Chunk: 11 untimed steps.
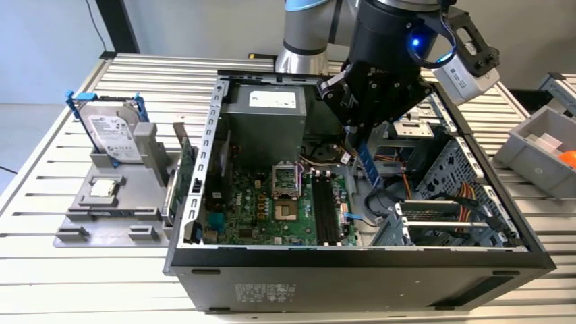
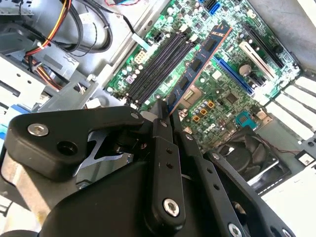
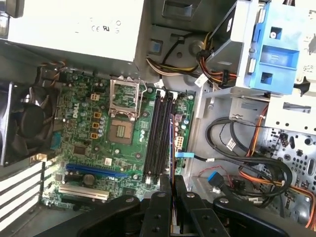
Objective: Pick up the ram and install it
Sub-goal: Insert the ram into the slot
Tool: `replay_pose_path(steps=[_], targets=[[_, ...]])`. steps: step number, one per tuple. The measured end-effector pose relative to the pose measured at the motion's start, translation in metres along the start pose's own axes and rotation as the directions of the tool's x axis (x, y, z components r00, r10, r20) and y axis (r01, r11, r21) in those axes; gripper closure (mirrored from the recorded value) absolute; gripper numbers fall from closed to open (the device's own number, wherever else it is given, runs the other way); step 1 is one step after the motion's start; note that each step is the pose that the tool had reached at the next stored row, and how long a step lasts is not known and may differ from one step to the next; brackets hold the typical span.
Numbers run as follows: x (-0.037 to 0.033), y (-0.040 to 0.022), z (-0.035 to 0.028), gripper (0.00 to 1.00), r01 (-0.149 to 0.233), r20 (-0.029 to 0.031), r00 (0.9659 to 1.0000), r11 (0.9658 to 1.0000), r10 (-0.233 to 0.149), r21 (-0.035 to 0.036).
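The pincer (image 1: 360,150) grips the ram (image 2: 200,61) above the motherboard (image 1: 270,209), cables (image 1: 400,196) just beside.

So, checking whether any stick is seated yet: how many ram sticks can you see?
1. The ram is held in the gripper, above the motherboard. The black memory slots look empty.

Gripper (image 2: 165,116): matt black plastic-looking links, shiny metal screws. Ram (image 2: 200,61): thin bluish board, matt, dark chips. Motherboard (image 3: 103,133) was green, semi-gloss; memory slots (image 3: 159,136) on it black plastic. Computer case (image 1: 360,273) was dull grey sheet metal. Table (image 1: 54,277) beneath the case: ribbed, brushed pale metal.
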State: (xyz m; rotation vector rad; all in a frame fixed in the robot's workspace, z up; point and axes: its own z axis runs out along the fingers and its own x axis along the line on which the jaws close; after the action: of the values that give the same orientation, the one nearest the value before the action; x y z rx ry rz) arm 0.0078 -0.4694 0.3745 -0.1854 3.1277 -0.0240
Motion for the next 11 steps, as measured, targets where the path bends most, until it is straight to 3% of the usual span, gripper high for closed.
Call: replay_pose_path(steps=[11], targets=[[0.0, 0.0, 0.0001, 1.0, -0.075, -0.0012, 0.9972, 0.9972, 0.075, 0.0006]])
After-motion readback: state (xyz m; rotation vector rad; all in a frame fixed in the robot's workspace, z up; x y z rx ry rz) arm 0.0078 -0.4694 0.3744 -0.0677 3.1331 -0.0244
